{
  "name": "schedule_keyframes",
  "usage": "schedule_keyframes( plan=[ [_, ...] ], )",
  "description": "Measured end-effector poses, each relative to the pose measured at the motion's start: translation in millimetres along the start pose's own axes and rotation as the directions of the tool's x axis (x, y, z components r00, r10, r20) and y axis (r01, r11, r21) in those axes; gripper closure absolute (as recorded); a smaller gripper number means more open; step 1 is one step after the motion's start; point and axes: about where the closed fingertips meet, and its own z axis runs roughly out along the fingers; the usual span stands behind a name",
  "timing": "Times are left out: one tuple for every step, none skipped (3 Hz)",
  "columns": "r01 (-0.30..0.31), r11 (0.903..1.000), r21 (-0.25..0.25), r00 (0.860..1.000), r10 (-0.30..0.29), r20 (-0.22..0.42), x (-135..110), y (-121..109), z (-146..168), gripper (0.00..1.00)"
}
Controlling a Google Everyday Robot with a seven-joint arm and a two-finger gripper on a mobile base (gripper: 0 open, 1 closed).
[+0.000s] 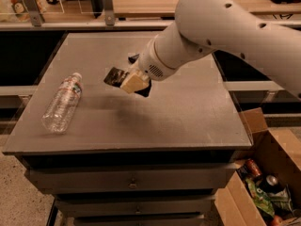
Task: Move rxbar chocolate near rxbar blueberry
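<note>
My gripper [133, 83] hangs over the middle of the grey table [188, 121], at the end of the white arm. It is shut on the rxbar chocolate [114, 76], a dark flat wrapper that sticks out on both sides of the pale fingers [132, 82]. The bar is held a little above the tabletop, with a soft shadow beneath it. The rxbar blueberry [133, 58] is a small dark wrapper just behind the gripper. It is mostly hidden by the arm and its label does not show.
A clear plastic water bottle [62, 101] lies on its side at the table's left. A cardboard box [277, 149] with cans and packets stands on the floor at the right. Drawers [131, 182] sit under the tabletop. A rail runs behind the table.
</note>
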Motion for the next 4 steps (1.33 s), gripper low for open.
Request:
schedule_keyframes(
  plan=[
    [0.017,0.9994,0.031,1.0,-0.018,0.01,-7,-39,-6,1.0],
    [0.022,0.9991,0.036,1.0,-0.022,0.015,-11,-83,5,1.0],
    [0.011,0.9986,0.052,1.0,-0.013,0.024,-9,-127,17,1.0],
    [-0.045,0.996,0.077,0.998,0.042,0.041,4,-162,30,0.82]
  ],
)
